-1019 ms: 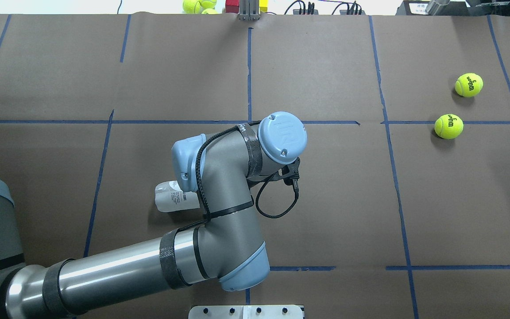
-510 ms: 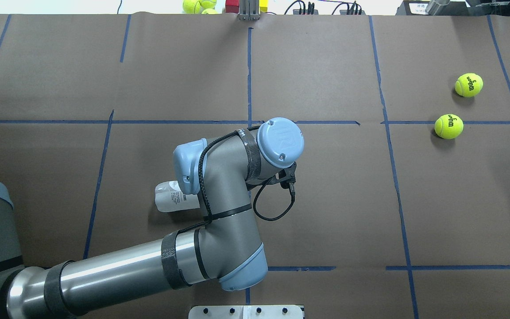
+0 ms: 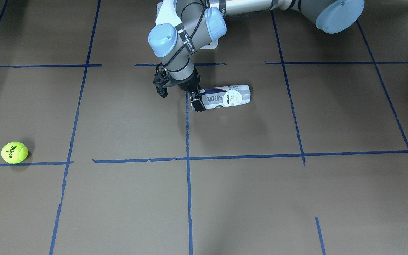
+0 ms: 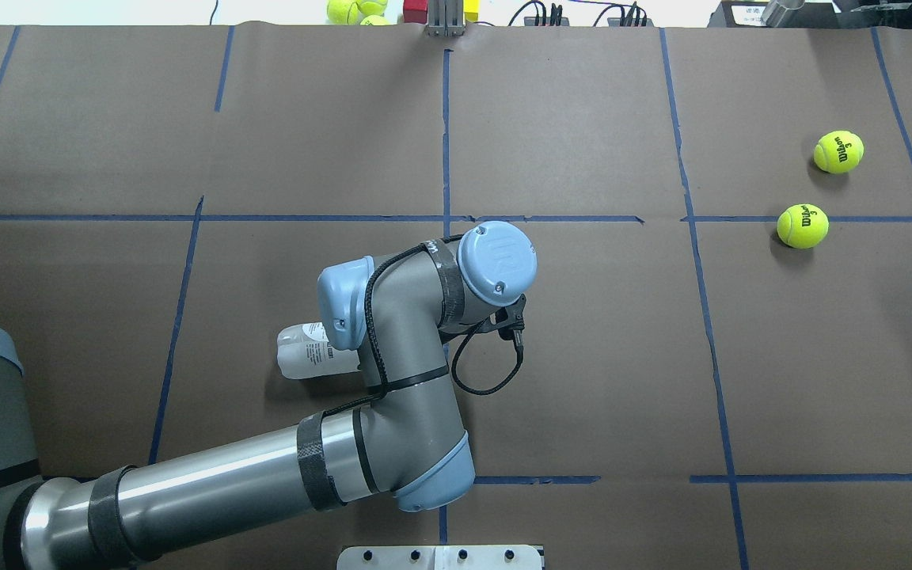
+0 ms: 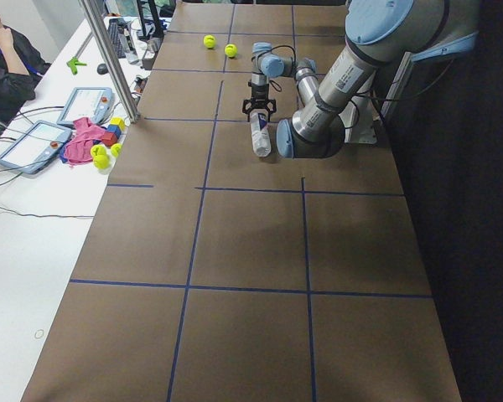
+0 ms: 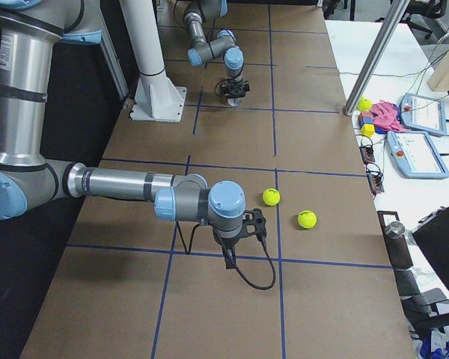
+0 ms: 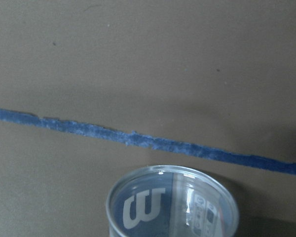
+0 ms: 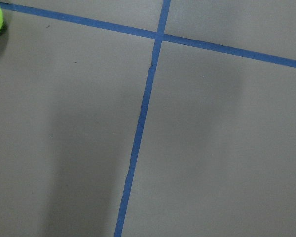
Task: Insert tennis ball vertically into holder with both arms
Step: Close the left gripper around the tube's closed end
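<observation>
Lying sideways upper centre, the holder (image 3: 229,96) looks light, slick, crushable; I'd take its labelled middle; left gripper (image 3: 198,102) at its end, clench unclear

Brown desk (image 4: 583,119) with a blue tape grid (image 4: 446,134). 2 yellow-green balls (image 4: 802,226), black print. Clear can (image 3: 227,96), navy-and-white label, white W. Grey arm (image 4: 412,348), light-blue caps, black cable (image 4: 371,324), black fingers (image 3: 197,101).
</observation>
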